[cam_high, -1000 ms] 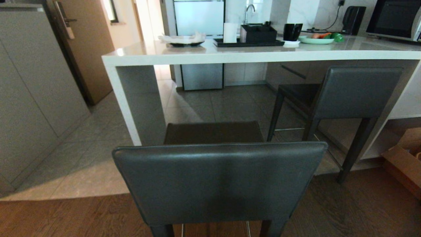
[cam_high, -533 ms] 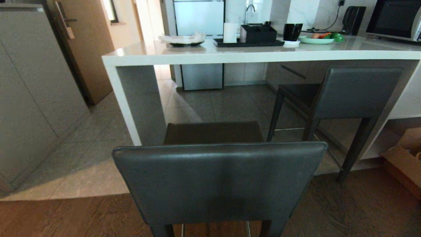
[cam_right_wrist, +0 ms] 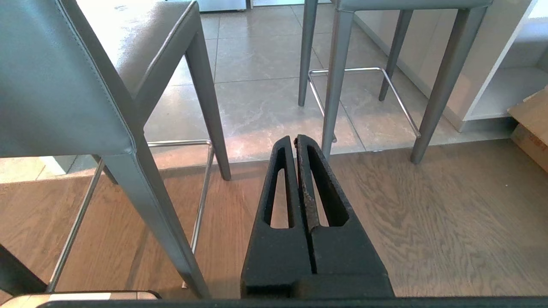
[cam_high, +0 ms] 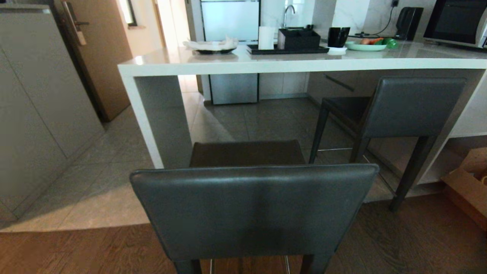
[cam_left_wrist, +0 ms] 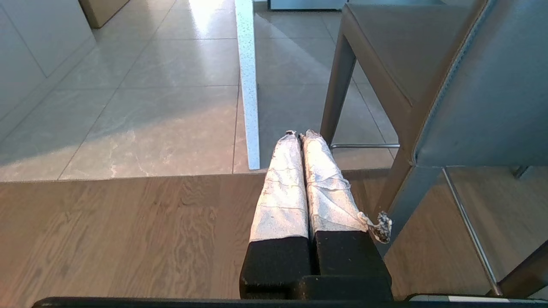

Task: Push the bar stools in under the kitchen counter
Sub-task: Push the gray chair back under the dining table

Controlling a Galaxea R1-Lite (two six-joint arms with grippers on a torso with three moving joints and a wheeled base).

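Note:
A dark grey bar stool (cam_high: pixel 253 209) stands right in front of me, its backrest towards me and its seat short of the kitchen counter (cam_high: pixel 289 62). The second bar stool (cam_high: pixel 411 106) sits further right, its seat under the counter's top. Neither arm shows in the head view. My left gripper (cam_left_wrist: pixel 298 134), its fingers wrapped in white tape, hangs shut and empty above the wooden floor beside the near stool (cam_left_wrist: pixel 432 85). My right gripper (cam_right_wrist: pixel 295 139) is shut and empty too, between the near stool (cam_right_wrist: pixel 64 85) and the far stool's legs (cam_right_wrist: pixel 338 72).
On the counter stand a plate (cam_high: pixel 211 46), a black tray (cam_high: pixel 287 48) with a box, a black cup (cam_high: pixel 338 37) and a green dish (cam_high: pixel 366 45). A cardboard box (cam_high: pixel 470 186) lies on the floor at right. Grey cabinets (cam_high: pixel 34 110) line the left.

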